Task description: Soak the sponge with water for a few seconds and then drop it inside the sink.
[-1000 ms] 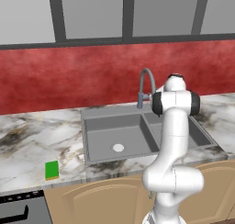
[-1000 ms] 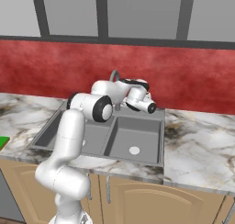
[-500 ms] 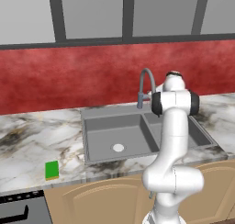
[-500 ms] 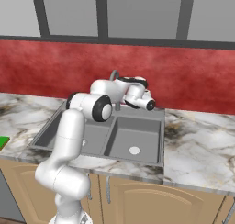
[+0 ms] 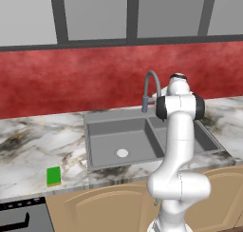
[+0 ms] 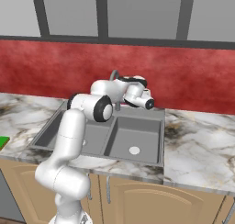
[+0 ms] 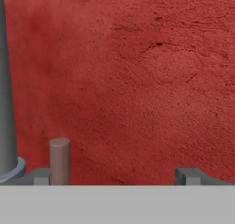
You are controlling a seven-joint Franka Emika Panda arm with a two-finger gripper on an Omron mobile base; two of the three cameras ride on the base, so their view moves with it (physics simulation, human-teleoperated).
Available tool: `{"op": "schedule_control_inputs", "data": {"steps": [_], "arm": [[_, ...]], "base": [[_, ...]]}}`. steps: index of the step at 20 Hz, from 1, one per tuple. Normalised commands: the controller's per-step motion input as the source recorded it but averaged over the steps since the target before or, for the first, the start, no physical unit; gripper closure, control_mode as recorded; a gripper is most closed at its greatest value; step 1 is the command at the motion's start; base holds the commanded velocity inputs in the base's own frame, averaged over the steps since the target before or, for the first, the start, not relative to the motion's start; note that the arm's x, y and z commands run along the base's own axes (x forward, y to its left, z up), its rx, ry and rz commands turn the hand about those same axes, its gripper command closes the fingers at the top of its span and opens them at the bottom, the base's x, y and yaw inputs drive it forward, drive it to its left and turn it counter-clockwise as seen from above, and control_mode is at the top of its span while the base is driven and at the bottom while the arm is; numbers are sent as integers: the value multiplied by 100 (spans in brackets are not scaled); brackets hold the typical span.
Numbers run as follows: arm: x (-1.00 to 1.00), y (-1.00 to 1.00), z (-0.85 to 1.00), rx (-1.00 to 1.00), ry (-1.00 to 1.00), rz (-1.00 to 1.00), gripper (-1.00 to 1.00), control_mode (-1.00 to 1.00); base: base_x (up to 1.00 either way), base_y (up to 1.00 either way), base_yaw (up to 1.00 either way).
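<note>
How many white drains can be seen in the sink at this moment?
2. One lies in the floor of the left basin, the other in the right basin of the sink. The arm blocks part of each basin, though both drains show between the base views.

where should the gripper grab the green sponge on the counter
Come from straight above and pinch the sponge across its shorter width. It lies flat on the marble counter left of the sink, nothing crowding it, so the side faces look reachable.
</note>
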Motion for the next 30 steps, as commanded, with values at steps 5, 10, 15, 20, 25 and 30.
{"op": "schedule_control_inputs", "data": {"steps": [5,10,15,20,25,30], "arm": [[0,-8,0,2,0,-5,-100,-100],[0,-10,0,1,0,-3,-100,-100],[0,-16,0,1,0,-2,-100,-100],[0,-25,0,3,0,-3,-100,-100],[0,-40,0,6,0,-6,-100,-100],[0,-42,0,6,0,-6,-100,-100]], "base": [[0,0,0],[0,0,0],[0,0,0],[0,0,0],[0,0,0],[0,0,0]]}}
